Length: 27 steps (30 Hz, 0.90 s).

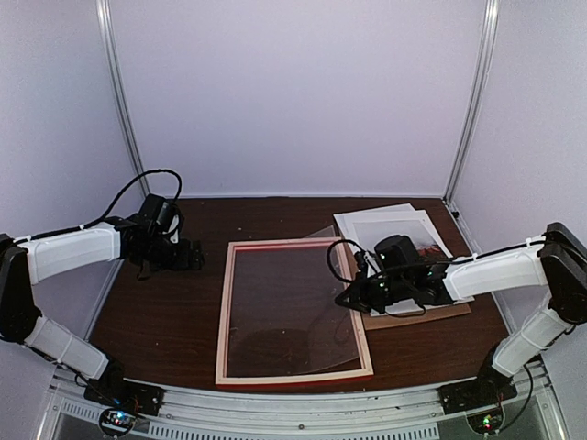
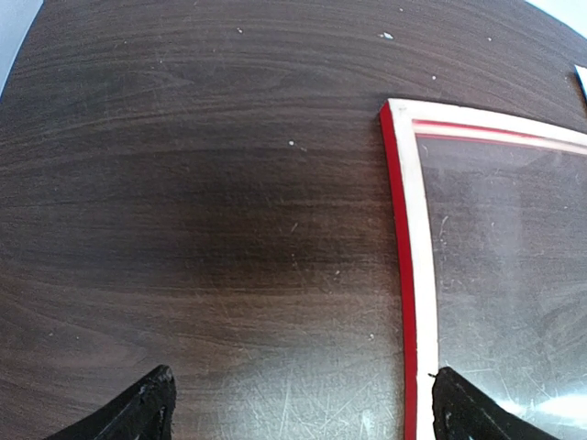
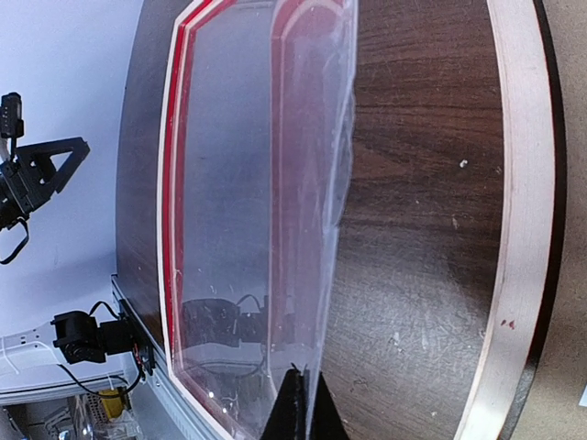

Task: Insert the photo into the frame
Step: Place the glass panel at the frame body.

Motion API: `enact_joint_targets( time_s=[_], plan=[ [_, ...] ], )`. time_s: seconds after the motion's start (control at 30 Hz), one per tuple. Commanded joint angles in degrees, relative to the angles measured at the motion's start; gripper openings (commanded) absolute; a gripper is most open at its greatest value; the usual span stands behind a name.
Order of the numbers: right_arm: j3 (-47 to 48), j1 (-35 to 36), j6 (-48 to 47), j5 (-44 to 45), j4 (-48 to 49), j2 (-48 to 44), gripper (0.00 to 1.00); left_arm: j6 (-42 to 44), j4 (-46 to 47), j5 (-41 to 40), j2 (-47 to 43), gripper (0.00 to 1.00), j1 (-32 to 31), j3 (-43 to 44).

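The right end effector [image 3: 298,412] is pinched shut on the thin near edge of a clear sheet [image 3: 266,183], at the bottom middle of the right wrist view. The sheet hangs tilted over the frame [image 1: 225,312] with one long edge raised. The grip takes only a sliver of slick, flexible material, so I judge it could slip out, or the sheet could bow and spring when it is moved. The frame lies back-up in the middle of the worktop [image 1: 156,312]. If the sheet's low edge catches a rail, the frame may skid or the sheet may crease. Set down skewed, the sheet would rest on a rail instead of inside the opening, and the photo could not lie flat on it.

The left end effector [image 2: 303,417] stands wide and empty at the left of the top view, apart from the frame's left rail, so nothing steadies the frame.

The photo [image 1: 394,234] seems to be the grey-white panel among the white sheets [image 1: 376,213] at the right of the top view, above a brown board [image 1: 431,316]. The right arm covers its lower part, and I cannot tell it surely from a windowed mat. The clear sheet's outline is hard to trace against the dark wood, and where it touches the frame is unclear.
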Motion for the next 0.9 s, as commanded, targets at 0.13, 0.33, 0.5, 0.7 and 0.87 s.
enact_joint_targets(
  time_s=[0.13, 0.33, 0.5, 0.7, 0.87],
  plan=[
    [2.48, 0.49, -3.66, 1.97, -0.78, -0.35, 0.00, 0.35, 2.04, 0.51, -1.09, 0.98, -0.46, -0.35],
    [2.85, 0.48, -4.37, 2.03, -1.14, -1.00, 0.00, 0.35, 2.03, 0.70, -0.78, 0.98, -0.46, -0.11],
    [2.77, 0.45, -4.82, 2.11, -1.00, -1.42, 0.00, 0.37, 2.04, 0.73, -0.96, 0.98, -0.46, -0.22],
    [3.10, 0.46, -5.16, 2.43, -0.88, -0.67, 0.00, 0.35, 2.04, 0.78, -1.09, 0.98, -0.46, -0.49],
    [3.50, 0.48, -5.48, 2.25, -0.68, 0.05, 0.00, 0.35, 2.04, 0.82, -1.04, 0.98, -0.46, -0.60]
  ],
)
